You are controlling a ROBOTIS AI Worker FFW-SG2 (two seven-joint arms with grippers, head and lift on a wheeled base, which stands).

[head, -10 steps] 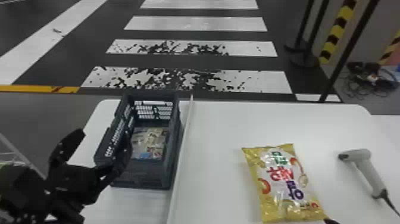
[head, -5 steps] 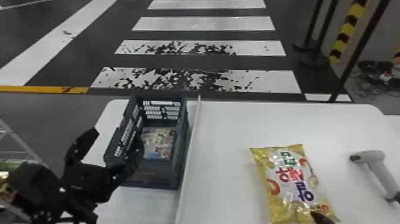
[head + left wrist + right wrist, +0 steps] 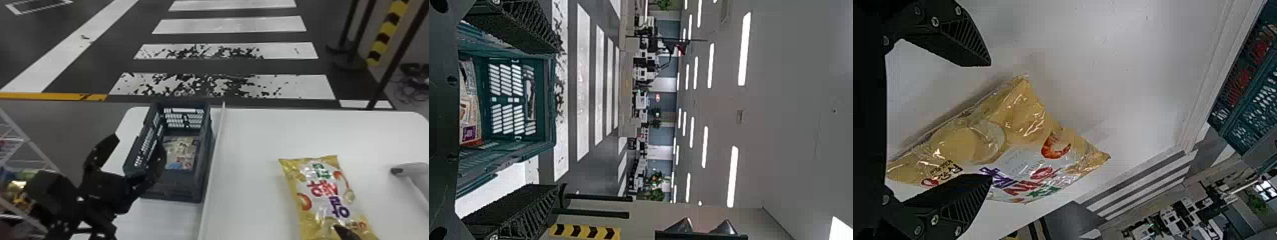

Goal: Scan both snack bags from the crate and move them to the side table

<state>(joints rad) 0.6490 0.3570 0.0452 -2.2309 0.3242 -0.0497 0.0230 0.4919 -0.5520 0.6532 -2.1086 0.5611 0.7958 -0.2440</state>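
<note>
Pickup of the snack bag (image 3: 1018, 135) looks like the step in hand, with twelve o'clock straight ahead of the robot; the right gripper (image 3: 989, 121) is at the bag's near end, fingers well parted, nothing clasped between them; whether either finger touches the film, I can't tell. Next, I'd judge, the fingers need to close on the bag and lift it to be scanned; slick film could slip or crumple in a light pinch.

At ten o'clock the left gripper (image 3: 560, 117) is spread wide and empty, its ribbed black fingers tapering beside the crate (image 3: 202, 166); the bag lies flat at one to two o'clock on the smooth white table (image 3: 255, 143), a puffy oblong of glossy gold and white plastic, creased, with crimped ends; the scanner (image 3: 410, 170) rests at two o'clock, pale, hard and rounded, held by neither gripper.

A thin straight ridge (image 3: 214, 159) runs between bag and crate; the crate, at eleven o'clock, is stiff dark plastic, boxy, its walls pierced in a grid; printed packets (image 3: 182, 153) lie inside, and I can't tell whether the second bag is among them; beyond, toward twelve, white stripes (image 3: 229, 24) cross the dark floor.
</note>
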